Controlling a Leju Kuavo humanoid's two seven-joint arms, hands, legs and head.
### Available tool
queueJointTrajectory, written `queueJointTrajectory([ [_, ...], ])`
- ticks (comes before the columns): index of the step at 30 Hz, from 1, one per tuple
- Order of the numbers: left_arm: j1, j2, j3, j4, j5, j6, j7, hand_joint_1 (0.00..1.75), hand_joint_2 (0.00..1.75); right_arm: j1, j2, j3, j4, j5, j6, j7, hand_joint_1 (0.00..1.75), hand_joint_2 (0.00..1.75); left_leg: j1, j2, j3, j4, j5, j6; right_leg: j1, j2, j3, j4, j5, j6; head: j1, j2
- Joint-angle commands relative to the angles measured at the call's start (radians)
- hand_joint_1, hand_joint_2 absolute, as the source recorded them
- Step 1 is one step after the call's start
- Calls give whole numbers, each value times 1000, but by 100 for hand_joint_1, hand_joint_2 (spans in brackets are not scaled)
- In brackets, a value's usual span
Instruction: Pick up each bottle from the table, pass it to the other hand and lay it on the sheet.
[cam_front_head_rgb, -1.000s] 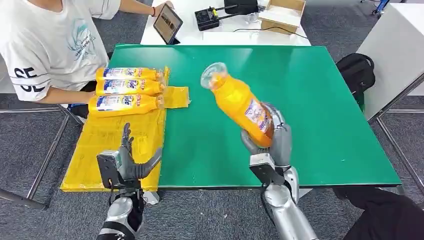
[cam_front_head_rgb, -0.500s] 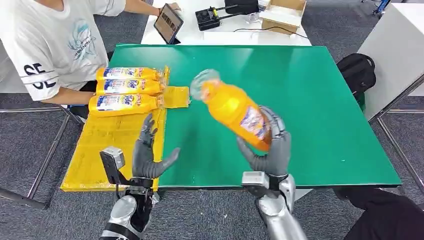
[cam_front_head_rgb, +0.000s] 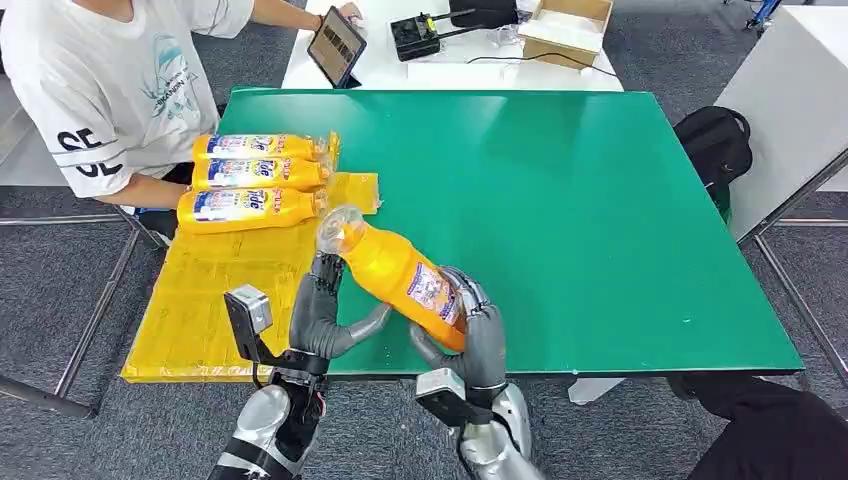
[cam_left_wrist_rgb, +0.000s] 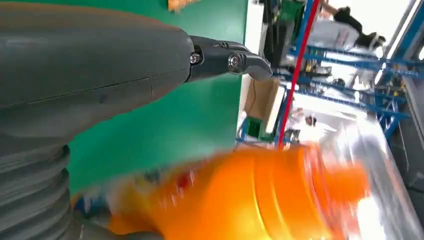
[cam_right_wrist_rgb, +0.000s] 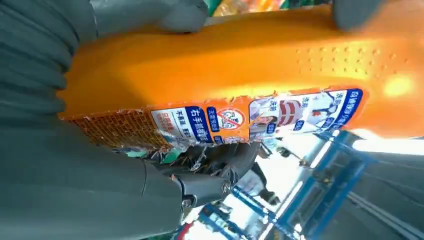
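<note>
Head view: the right hand (cam_front_head_rgb: 470, 335) grips the lower body of an orange bottle (cam_front_head_rgb: 400, 272) over the near edge of the green table (cam_front_head_rgb: 600, 200), fingers wrapped around the labelled section; the bottle is tilted, its clear cap end pointing up and toward the robot's left, its base low in the right hand; the left hand (cam_front_head_rgb: 322, 315) stands just beside the bottle's upper part, fingers extended upward along the neck side and thumb spread out beneath the body; whether the left hand actually touches the bottle cannot be told from this view, and it has no closed grasp; the yellow sheet (cam_front_head_rgb: 210, 290) lies over the left portion of the table and hangs past its left edge; three more orange bottles (cam_front_head_rgb: 255, 178) lie on their sides on the far part of the sheet, side by side, caps pointing toward the table's centre; a person in a white shirt (cam_front_head_rgb: 120, 90) sits at the far left corner, one forearm lying next to the nearest of the three bottles; a tablet (cam_front_head_rgb: 335, 45) stands propped on the white table beyond, with a black device (cam_front_head_rgb: 415, 37) and a cardboard box (cam_front_head_rgb: 565, 25) near it; a black bag (cam_front_head_rgb: 712, 145) sits on the floor off the right edge. Left wrist view: the bottle appears blurred and orange close under the left hand's fingers, with green table behind. Right wrist view: the bottle's torn label (cam_right_wrist_rgb: 250, 117) faces the camera, the right hand's fingers closed around the body.
</note>
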Motion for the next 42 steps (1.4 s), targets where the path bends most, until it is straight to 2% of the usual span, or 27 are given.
queueJointTrajectory([
  [1,-29,20,-41,62,45,-47,15,0,175,-78,23,50,240,-20,-17,-14,175,175,0,1,3,-1,-1,1,0,0,3,-1,0,-2,0,0],
  [15,-28,22,-52,69,72,-81,38,0,175,-85,21,28,225,-28,-31,-6,175,175,-1,1,3,-1,-1,1,0,0,3,-1,-1,-3,0,0],
  [22,-56,11,-68,123,74,-88,47,0,175,-99,53,95,248,19,-43,-26,175,175,0,1,2,-1,-1,1,0,0,2,-1,0,-2,0,0],
  [30,-71,7,-70,165,78,-81,48,0,175,-105,49,174,305,33,-10,-27,175,175,0,2,4,-1,-1,1,1,1,3,-1,-1,-3,0,0],
  [36,-66,0,-47,163,126,-93,42,0,175,-111,44,236,385,43,64,-21,175,175,0,1,5,-2,-1,1,1,-1,5,-2,-1,-3,0,0],
  [42,-59,-5,-14,125,209,-141,39,0,175,-121,53,262,440,45,84,-14,175,175,0,0,5,-1,-2,1,1,-1,5,-1,-2,-3,0,0],
])
